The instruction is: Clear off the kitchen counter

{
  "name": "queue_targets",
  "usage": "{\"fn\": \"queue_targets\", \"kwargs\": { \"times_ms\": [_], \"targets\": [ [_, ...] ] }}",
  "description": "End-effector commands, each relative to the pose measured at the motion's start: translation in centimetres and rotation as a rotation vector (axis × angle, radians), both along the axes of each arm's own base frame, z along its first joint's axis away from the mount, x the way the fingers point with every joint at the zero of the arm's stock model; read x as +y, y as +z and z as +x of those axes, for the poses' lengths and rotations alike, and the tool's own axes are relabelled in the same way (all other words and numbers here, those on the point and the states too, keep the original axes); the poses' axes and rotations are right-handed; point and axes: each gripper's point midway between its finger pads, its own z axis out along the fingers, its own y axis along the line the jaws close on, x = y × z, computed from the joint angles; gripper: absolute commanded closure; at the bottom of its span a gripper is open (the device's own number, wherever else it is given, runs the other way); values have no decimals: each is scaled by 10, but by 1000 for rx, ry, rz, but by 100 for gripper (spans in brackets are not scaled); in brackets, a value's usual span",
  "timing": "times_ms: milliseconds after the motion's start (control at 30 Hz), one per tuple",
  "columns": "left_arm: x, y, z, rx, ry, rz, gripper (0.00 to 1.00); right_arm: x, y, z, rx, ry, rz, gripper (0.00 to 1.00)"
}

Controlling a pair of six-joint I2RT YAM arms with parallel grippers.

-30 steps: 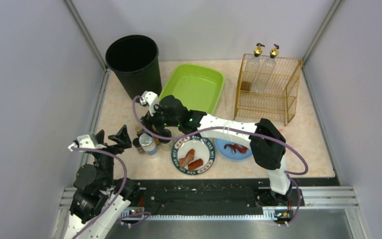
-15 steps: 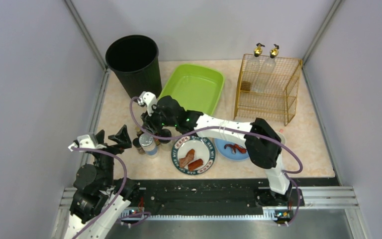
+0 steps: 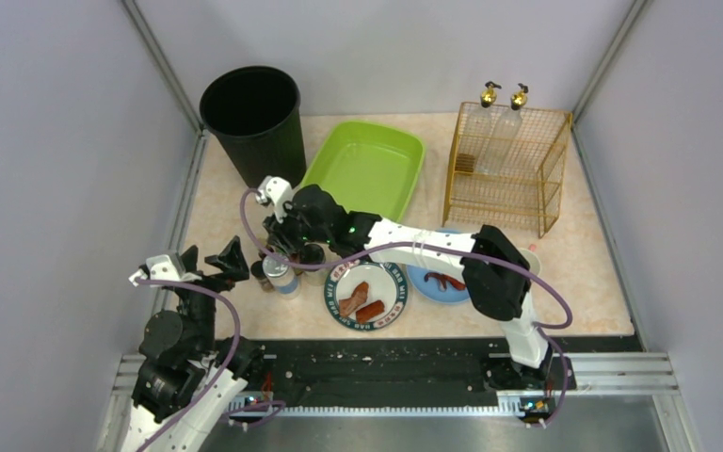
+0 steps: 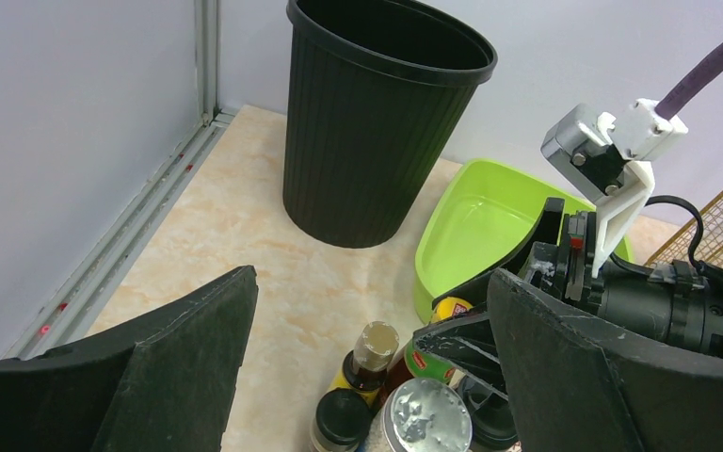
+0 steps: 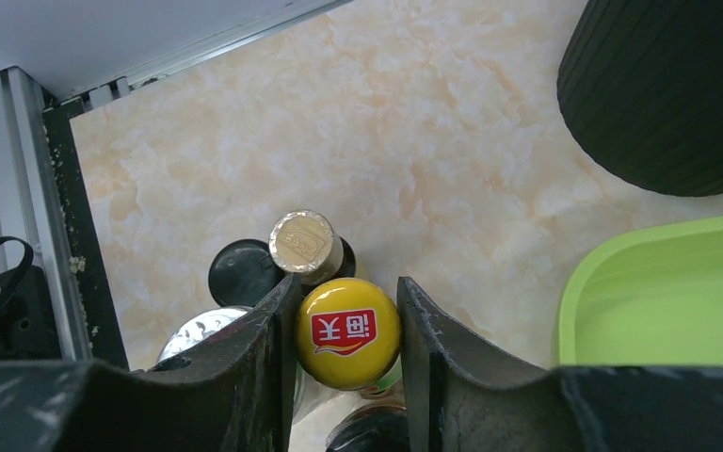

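Note:
The kitchen counter (image 3: 216, 212) is pale marbled stone. A cluster of condiment bottles (image 3: 282, 268) stands near its front left. My right gripper (image 3: 287, 247) reaches over it, and in the right wrist view (image 5: 347, 282) its two fingers press either side of the yellow-capped bottle (image 5: 348, 331). Beside it stand a gold-foil-capped bottle (image 5: 304, 240), a black-lidded jar (image 5: 240, 271) and a silver-lidded jar (image 5: 198, 330). My left gripper (image 3: 212, 259) is open and empty, just left of the cluster; its view (image 4: 369, 282) shows the same bottles below its fingers.
A black bin (image 3: 252, 118) stands at the back left, with a green tray (image 3: 367, 165) next to it. A gold wire rack (image 3: 508, 165) holding two bottles is at the back right. A patterned plate (image 3: 391, 311) with sausages and a blue plate (image 3: 421, 278) sit near the front.
My right arm has barely moved, its gripper still over the bottle cluster. The left arm has not moved.

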Motion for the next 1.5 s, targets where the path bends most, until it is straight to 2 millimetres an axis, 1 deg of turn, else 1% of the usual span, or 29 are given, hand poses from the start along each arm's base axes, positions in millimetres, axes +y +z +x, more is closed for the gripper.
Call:
{"fn": "queue_targets", "kwargs": {
  "times_ms": [0, 67, 167, 233, 533, 667, 733, 833, 933, 1000, 1167, 1300, 1400, 1467],
  "targets": [
    [2, 10, -7, -55, -8, -26, 4, 9, 75, 0, -103, -23, 155, 100],
    [3, 10, -7, -56, -8, -27, 4, 6, 93, 4, -146, -38, 181, 100],
    [3, 10, -7, -57, -7, -27, 4, 3, 120, 4, -187, -36, 222, 100],
    [3, 10, -7, -56, -8, -27, 4, 0, 136, 8, -210, -62, 244, 100],
    [2, 10, -6, -56, -8, -25, 4, -5, 187, 12, -266, -94, 345, 100],
    [2, 10, -6, -56, -8, -25, 4, -8, 215, 15, -288, -112, 396, 100],
    [3, 10, -7, -56, -6, -25, 4, -13, 231, 18, -304, -129, 422, 100],
    [3, 10, -7, -57, -6, -26, 4, -26, 255, 26, -323, -153, 463, 100],
    [3, 11, -7, -60, -8, -28, 4, -44, 278, 36, -337, -176, 502, 100],
    [3, 10, -8, -61, -8, -28, 4, -59, 289, 43, -347, -198, 515, 100],
    [2, 11, -7, -62, -11, -28, 4, -100, 312, 59, -379, -259, 527, 100],
    [3, 10, -7, -60, -8, -28, 4, -145, 331, 75, -427, -339, 508, 100],
    [3, 10, -7, -61, -9, -28, 4, -187, 344, 94, -465, -427, 489, 100],
    [3, 11, -8, -64, -10, -29, 4, -219, 345, 107, -469, -497, 462, 100]
  ]
}}
